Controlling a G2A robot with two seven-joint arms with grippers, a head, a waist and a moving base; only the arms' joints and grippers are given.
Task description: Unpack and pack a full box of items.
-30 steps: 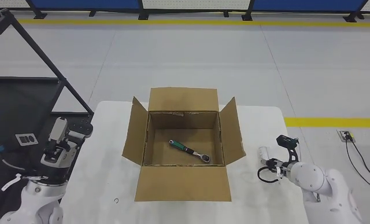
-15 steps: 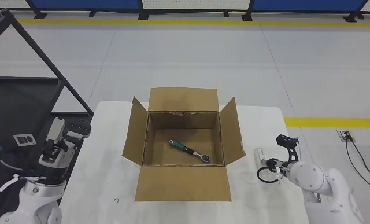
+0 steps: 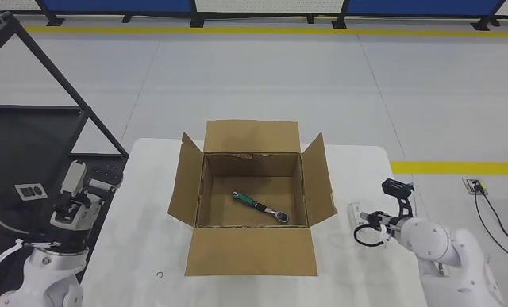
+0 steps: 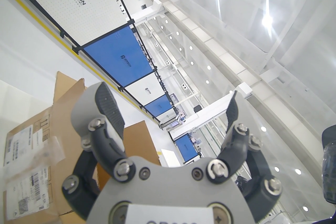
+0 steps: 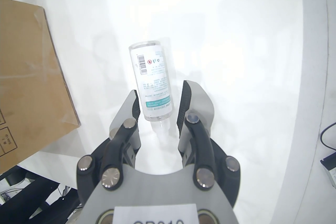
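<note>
**A:** Where the right arm hangs near the right edge of the table (image 3: 143,228), what do we see of the right gripper (image 5: 160,93)?

**B:** We see its fingers parted to either side of a small clear bottle (image 5: 152,80). The bottle lies on its side on the tabletop, between the cardboard box (image 3: 250,251) and that right edge. A gap shows at one pad; whether the other touches the bottle we cannot tell.

**A:** And the left gripper (image 4: 169,101)?

**B:** Spread wide, holding nothing, tilted up towards the ceiling, just off the table's left edge.

**A:** What is hard to make out?

**B:** The bottle's cap end, a pale blur between the fingers. From above, the bottle almost melts into the white table.

**A:** And the container?

**B:** The cardboard box stands open mid-table, four flaps out. We see one green-handled ratchet wrench (image 3: 260,206) lying on its floor.
</note>
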